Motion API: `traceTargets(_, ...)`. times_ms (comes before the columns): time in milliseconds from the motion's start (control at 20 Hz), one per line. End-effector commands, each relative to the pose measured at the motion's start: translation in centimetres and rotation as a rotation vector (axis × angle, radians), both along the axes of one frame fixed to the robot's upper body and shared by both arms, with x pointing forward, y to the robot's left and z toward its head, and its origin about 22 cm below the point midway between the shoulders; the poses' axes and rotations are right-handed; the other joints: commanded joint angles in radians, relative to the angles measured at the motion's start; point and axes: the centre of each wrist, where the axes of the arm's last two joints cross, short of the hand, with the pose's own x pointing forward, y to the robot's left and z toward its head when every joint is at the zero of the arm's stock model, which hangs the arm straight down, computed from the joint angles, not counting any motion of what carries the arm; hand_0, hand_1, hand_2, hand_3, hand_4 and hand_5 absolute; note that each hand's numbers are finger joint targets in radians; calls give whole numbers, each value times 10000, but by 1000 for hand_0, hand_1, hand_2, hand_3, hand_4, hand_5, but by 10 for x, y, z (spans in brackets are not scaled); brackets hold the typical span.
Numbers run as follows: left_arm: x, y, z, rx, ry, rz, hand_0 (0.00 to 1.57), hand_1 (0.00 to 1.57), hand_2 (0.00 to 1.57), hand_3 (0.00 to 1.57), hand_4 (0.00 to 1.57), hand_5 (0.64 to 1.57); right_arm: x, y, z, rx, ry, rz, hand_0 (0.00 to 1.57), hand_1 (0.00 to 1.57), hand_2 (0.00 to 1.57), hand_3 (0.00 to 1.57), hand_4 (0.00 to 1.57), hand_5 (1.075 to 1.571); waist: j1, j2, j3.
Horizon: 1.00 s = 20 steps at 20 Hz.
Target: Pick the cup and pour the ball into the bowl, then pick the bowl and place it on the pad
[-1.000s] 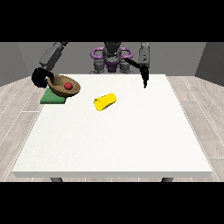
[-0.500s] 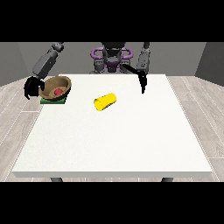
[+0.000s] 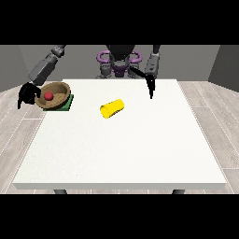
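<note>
Front view: bowl (image 3: 56, 94) held in hand (image 3: 27, 95), just over pad (image 3: 65, 105).

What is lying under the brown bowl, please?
A green pad lies under the brown bowl; only its right edge and front corner show. The bowl covers the rest. A red ball sits inside the bowl.

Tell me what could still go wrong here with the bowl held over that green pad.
The bowl is held tilted over the green pad, overhanging it toward the table's left edge, so it might tip or slide off once let go. The hand at the view's left holds its rim; pulling away could nudge it. The red ball could roll out if it tips.
</note>
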Motion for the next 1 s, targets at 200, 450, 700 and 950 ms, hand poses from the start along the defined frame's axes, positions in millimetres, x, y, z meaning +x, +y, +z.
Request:
traceTargets(200, -17, 4, -19, 134, 777, -77, 0, 0, 0, 0, 0, 690, -4, -5, 3, -765, 1057, 333, 1571, 1571, 1571, 970, 432, 1557, 59, -790, -18)
traceTargets(450, -10, 21, -4, -233, 829, -172, 0, 0, 0, 0, 0, 692, -8, 4, -24, -1151, 1243, 757, 1571, 1571, 1571, 981, 425, 1550, -153, -865, -16)
traceTargets(700, -14, -17, -41, 40, 1975, 216, 0, 0, 0, 0, 0, 682, 5, 22, -30, -1450, 2486, 1023, 1571, 1571, 1571, 1170, 425, 1535, -435, -1860, -21)
traceTargets(950, -15, -23, -77, 100, 2954, 218, 0, 0, 0, 0, 0, 682, 18, 9, 41, -2916, 2311, 605, 501, 501, 238, 0, 381, 1087, -343, -2937, -57)
